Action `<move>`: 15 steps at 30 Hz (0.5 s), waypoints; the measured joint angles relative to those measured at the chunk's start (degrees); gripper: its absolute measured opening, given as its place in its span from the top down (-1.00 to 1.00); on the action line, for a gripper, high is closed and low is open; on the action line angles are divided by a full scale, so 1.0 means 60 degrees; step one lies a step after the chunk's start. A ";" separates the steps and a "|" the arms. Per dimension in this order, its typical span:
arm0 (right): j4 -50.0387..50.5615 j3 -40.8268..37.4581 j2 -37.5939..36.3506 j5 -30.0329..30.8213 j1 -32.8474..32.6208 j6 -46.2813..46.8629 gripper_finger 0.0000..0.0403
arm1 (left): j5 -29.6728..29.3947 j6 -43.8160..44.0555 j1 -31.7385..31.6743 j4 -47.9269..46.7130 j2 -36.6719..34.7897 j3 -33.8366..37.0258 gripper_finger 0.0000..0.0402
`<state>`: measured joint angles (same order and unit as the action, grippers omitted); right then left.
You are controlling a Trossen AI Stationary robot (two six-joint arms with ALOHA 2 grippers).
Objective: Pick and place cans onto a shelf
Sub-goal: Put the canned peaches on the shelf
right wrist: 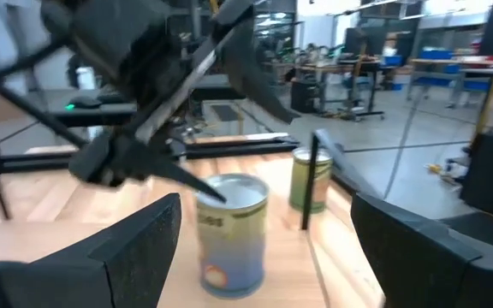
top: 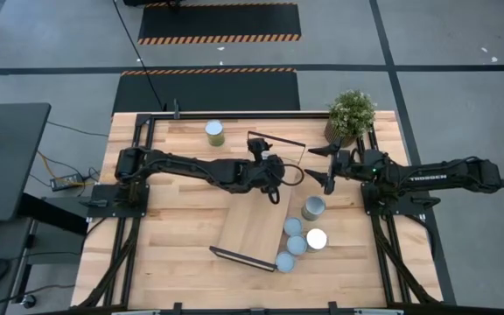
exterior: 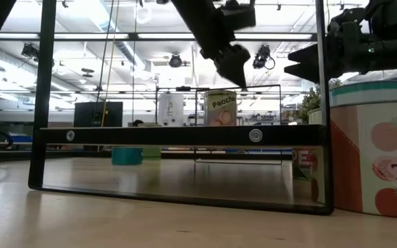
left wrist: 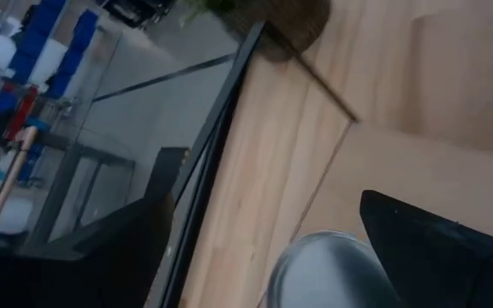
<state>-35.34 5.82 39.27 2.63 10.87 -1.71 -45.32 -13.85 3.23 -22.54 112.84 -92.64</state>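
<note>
Starting at the near edge of the tabletop (top: 164, 254): five cans (top: 297, 245) stand bunched just off the right side of the shelf's (top: 248, 223) near end, all upright, none on the board yet. The shelf lies flat on a diagonal. Its long axis runs from the middle of the near edge up toward the far right corner, with a wire frame at each short end. Further along the board, the left gripper (top: 274, 192) hangs over a can on the shelf (right wrist: 231, 231). Its claw is spread wide on either side of the lid, not pinching anything. That can stands upright, so I'd say one placement is basically done. The next move needs a clean lift straight up so a finger doesn't tip it, then a reach back to the bunch. The right gripper (top: 320, 168) waits nearby, toward the right edge, spread and empty, pointing at the left one. One lone can (top: 214, 132) sits at the far edge, and a plant (top: 352, 112) in the far right corner.
</note>
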 joint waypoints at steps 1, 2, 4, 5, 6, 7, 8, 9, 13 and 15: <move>0.0014 0.0000 0.0059 -0.0056 -0.0079 -0.0059 -0.73 | 0.0071 0.0064 0.0008 -0.0141 -0.0044 -0.0103 -0.89; 0.0004 0.0000 0.0132 -0.0060 -0.0171 -0.0148 -0.73 | 0.0166 0.0246 0.0013 -0.0339 -0.0075 -0.0231 -0.89; -0.0063 0.0000 0.0295 0.0183 -0.0402 -0.0261 -0.73 | 0.0371 0.0619 -0.0016 -0.0858 -0.0143 -0.0472 -0.89; -0.0128 0.0000 0.0399 0.0385 -0.0518 -0.0321 -0.73 | 0.0398 0.0807 -0.0034 -0.1030 -0.0144 -0.0604 -0.89; -0.0135 0.0026 0.0499 0.0588 -0.0630 -0.0407 -0.73 | 0.0431 0.0976 -0.0038 -0.1175 -0.0165 -0.0723 -0.89; -0.0132 0.0087 0.0638 0.0757 -0.0745 -0.0475 -0.73 | 0.0456 0.1045 -0.0042 -0.1351 -0.0204 -0.0794 -0.89; -0.0148 0.0153 0.0797 0.0907 -0.0854 -0.0524 -0.73 | 0.0451 0.1139 -0.0021 -0.1411 -0.0264 -0.0830 -0.89; -0.0147 0.0216 0.0949 0.0997 -0.0948 -0.0571 -0.73 | 0.0428 0.1198 0.0016 -0.1421 -0.0332 -0.0841 -0.89; -0.0173 0.0599 0.1799 0.1454 -0.1275 -0.0713 -0.73 | 0.0424 0.1285 0.0223 -0.2035 -0.0342 -0.0849 -0.81; -0.0173 0.0816 0.2301 0.1689 -0.1385 -0.0741 -0.73 | 0.0402 0.1519 0.0298 -0.2482 -0.0328 -0.0790 -0.74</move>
<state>-36.38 10.72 53.07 12.77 2.55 -6.15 -42.91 -4.74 5.02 -37.44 110.87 -97.38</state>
